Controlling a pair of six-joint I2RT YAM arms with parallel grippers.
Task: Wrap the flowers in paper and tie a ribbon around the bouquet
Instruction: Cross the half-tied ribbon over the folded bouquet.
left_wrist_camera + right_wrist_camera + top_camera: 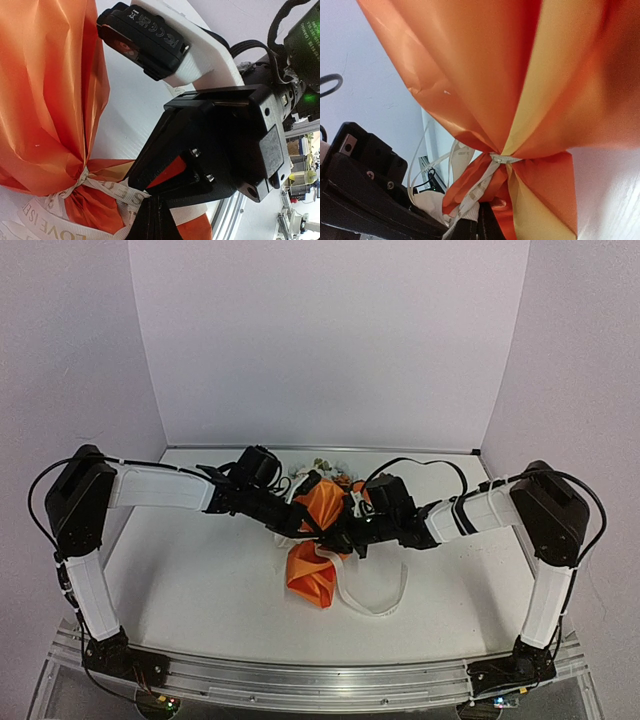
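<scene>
Centrally, left end effector (155, 220) and right end effector (479, 227) pinch the ribbon (120, 192) — bouquet (313, 575) well inside table (200, 590) edges.

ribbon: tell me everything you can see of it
The ribbon is narrow cream-white fabric with printed lettering. It is cinched tight round the pinched waist of the orange paper. From there, strands run into the shut left tool and right tool. A slack loop lies on the table, nearer the arm bases.
</scene>
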